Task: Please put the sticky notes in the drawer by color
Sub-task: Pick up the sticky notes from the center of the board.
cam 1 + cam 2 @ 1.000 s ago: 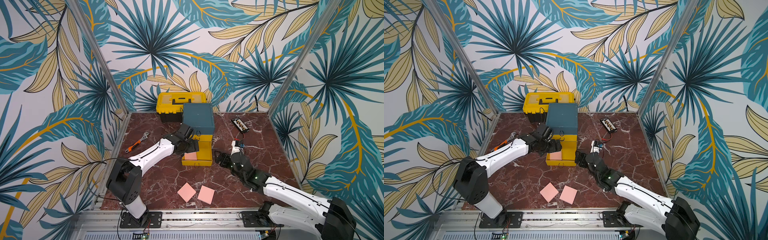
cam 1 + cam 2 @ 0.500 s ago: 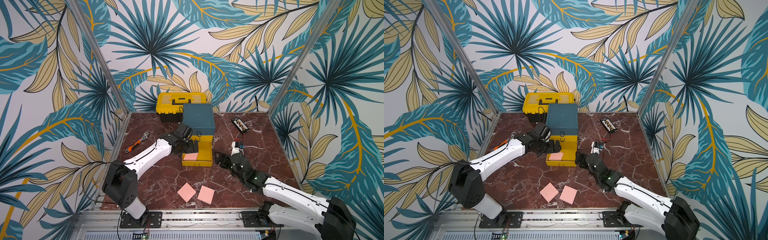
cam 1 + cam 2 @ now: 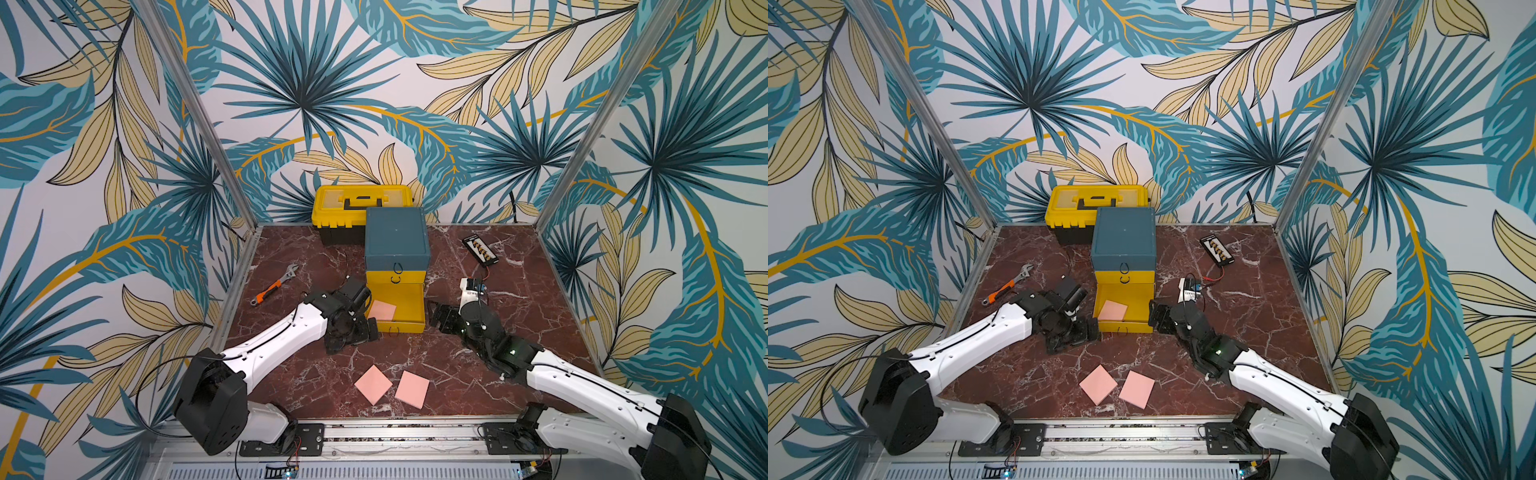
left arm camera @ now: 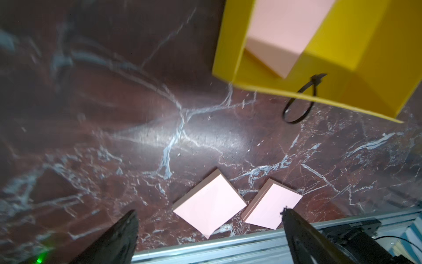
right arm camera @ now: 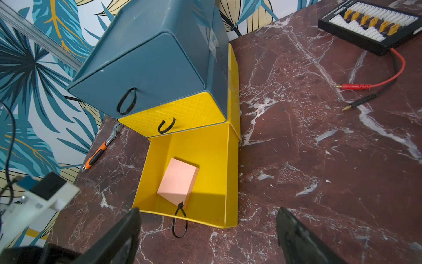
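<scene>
The teal drawer cabinet (image 3: 397, 239) has its bottom yellow drawer (image 3: 409, 305) pulled out. One pink sticky-note pad (image 3: 382, 309) rests tilted inside, also clear in the right wrist view (image 5: 178, 182). Two more pink pads (image 3: 372, 384) (image 3: 412, 388) lie flat near the table's front edge. My left gripper (image 3: 353, 338) is open and empty, just left of the drawer's front corner; in its wrist view (image 4: 209, 211) it faces the two pads (image 4: 271, 205). My right gripper (image 3: 435, 318) stands open and empty beside the drawer's right wall, looking into the drawer (image 5: 208, 211).
A yellow toolbox (image 3: 363, 201) stands behind the cabinet at the back wall. An orange-handled wrench (image 3: 274, 285) lies at the left. A black connector board (image 3: 480, 250) with red and black leads lies at the right.
My left gripper drew back to the drawer's left front corner. The right gripper barely moved.
</scene>
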